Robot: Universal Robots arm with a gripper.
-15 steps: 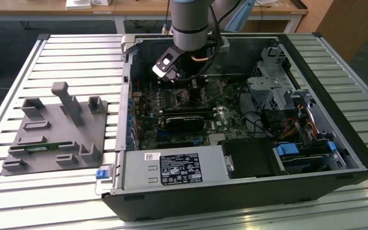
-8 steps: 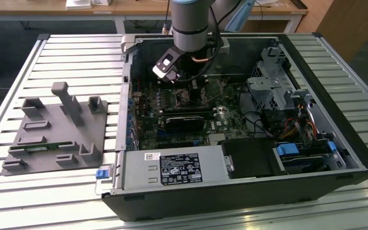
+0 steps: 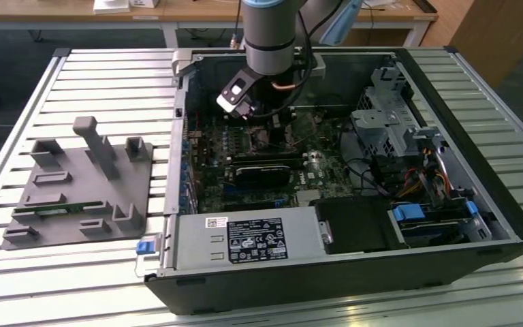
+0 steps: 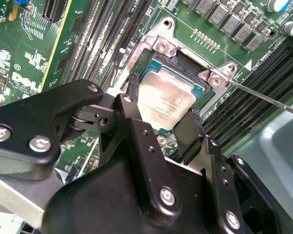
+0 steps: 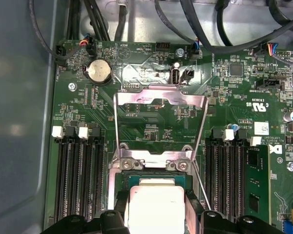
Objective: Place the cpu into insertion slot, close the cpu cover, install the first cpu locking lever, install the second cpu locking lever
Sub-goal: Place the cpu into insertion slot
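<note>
My gripper (image 4: 162, 113) is low over the motherboard inside the open computer case, and its two black fingers (image 4: 133, 100) press on opposite edges of the cpu (image 4: 163, 97). The silver-topped cpu sits in or just above the insertion slot (image 4: 180, 62); I cannot tell if it is fully seated. In the first wrist view the cpu (image 5: 156, 202) lies between the fingertips. Beyond it the cpu cover (image 5: 136, 96) is swung open, away from the slot. Two thin wire locking levers (image 5: 116, 126) run along the cover's sides, both unlatched. In the exterior view the gripper (image 3: 259, 117) hangs above the socket area.
Long black memory slots (image 5: 78, 185) flank the socket on both sides. Cables (image 5: 205, 29) hang along the board's edge. The case also holds a drive cage (image 3: 384, 126) and a power supply (image 3: 248, 238). A grey parts fixture (image 3: 80, 184) sits outside, at the exterior view's left.
</note>
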